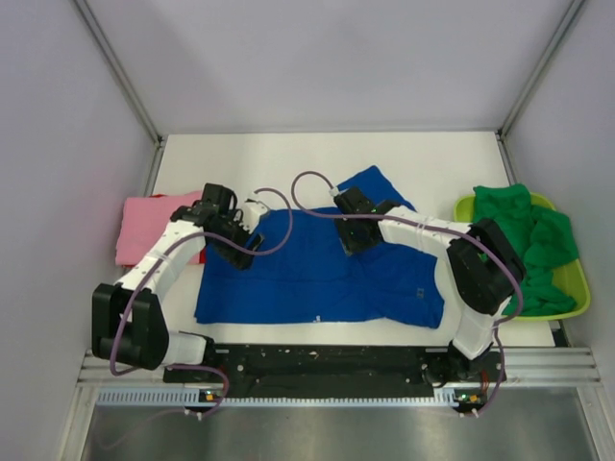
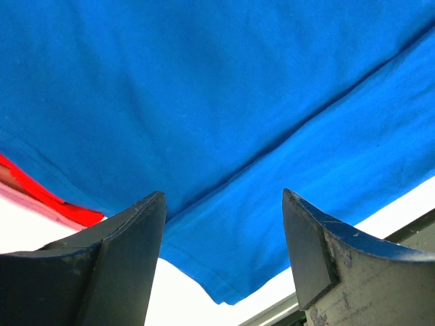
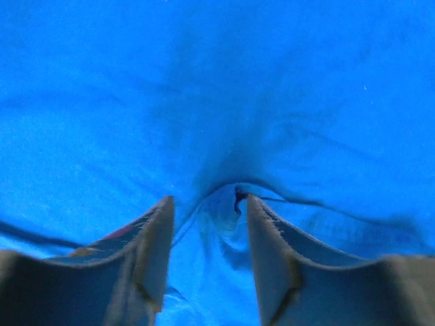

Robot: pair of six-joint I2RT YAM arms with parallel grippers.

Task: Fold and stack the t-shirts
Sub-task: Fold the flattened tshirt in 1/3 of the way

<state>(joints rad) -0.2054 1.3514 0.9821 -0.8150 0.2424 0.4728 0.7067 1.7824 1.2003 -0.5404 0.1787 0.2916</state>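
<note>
my right gripper (image 3: 209, 200) sits parted around a blue t-shirt (image 1: 317, 279) pucker (left gripper (image 2: 223, 197) open, empty). closing here may snag both layers.

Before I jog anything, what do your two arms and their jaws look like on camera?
Both the left arm and the right arm have white links with bulky black joint housings. A purplish-grey cable loops along each. The jaws are dark, tapered wedges with scuffed, worn edges. I see no readable markings.
</note>
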